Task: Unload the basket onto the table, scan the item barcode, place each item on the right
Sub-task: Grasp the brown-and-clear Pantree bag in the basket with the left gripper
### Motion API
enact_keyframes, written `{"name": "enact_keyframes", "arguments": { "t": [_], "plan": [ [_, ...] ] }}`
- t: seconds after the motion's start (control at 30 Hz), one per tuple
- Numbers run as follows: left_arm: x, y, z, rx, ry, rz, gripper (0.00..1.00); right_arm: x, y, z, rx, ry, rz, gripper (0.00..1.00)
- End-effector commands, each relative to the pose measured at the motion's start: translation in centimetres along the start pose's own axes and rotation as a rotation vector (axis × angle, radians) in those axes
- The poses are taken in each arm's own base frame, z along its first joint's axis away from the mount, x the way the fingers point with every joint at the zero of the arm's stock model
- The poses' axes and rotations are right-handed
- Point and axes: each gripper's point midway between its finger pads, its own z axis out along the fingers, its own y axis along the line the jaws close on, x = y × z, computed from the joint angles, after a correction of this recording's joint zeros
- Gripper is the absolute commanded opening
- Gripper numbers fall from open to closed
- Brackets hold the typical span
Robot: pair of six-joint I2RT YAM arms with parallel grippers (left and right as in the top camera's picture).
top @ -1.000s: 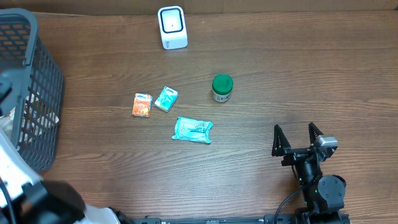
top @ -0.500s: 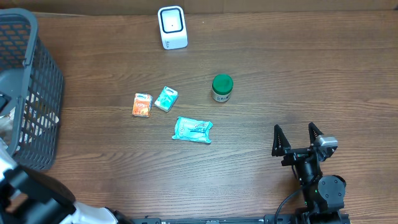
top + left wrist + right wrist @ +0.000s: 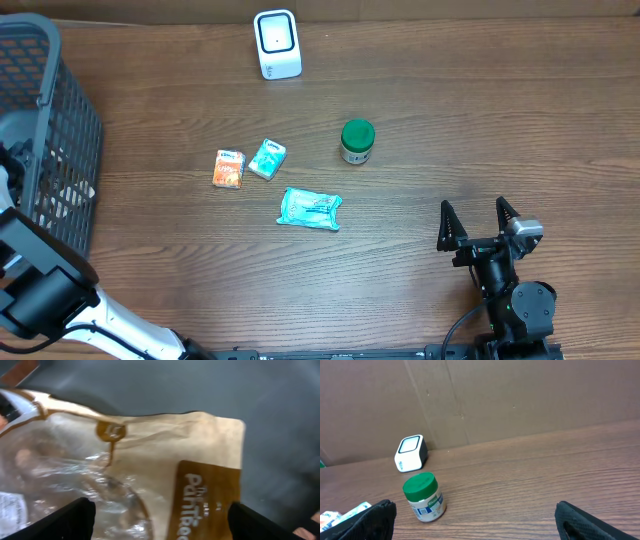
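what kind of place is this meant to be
Probably a mock shop checkout set up for robot practice: a white barcode scanner, small packaged goods such as a green-lidded jar, and a grey plastic basket.

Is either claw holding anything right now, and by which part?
Nothing is held. The right gripper stands open above the table. The left gripper is spread wide over a brown pouch in the basket, not pinching it.
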Motion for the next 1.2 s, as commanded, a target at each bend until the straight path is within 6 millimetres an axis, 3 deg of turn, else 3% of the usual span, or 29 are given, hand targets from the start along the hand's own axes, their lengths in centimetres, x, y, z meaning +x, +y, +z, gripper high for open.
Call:
{"name": "enact_keyframes", "arguments": {
  "t": [0.0,0.43,0.53,0.67,0.9,1.1,1.17],
  "plan": [
    [0.1,0.0,1.2,-0.045,0.012,0.035,0.9,0.1,-0.1,0.0,0.003,-0.007,-0.005,1.0],
    [4.0,1.6,5.9,-0.134,0.166,0.045,0.88,0.1,-0.1,0.0,0.003,-0.007,-0.005,1.0],
    [4.7,1.7,6.7,-0.138,0.193,0.048,0.77,0.1,-0.1,0.0,0.003,-0.007,-0.005,1.0],
    [5.1,1.7,6.9,-0.139,0.207,0.049,0.44,0.1,-0.1,0.0,0.003,-0.007,-0.005,1.0],
    [5.4,1.6,6.8,-0.13,0.224,0.048,0.28,0.1,-0.1,0.0,0.003,-0.007,-0.005,1.0],
    [5.0,1.5,6.0,-0.132,0.228,0.036,0.05,0.1,-0.1,0.0,0.003,-0.006,-0.004,1.0],
    [4.5,1.2,5.4,-0.12,0.226,0.023,0.04,0.1,-0.1,0.0,0.003,-0.007,-0.005,1.0]
  ]
}}
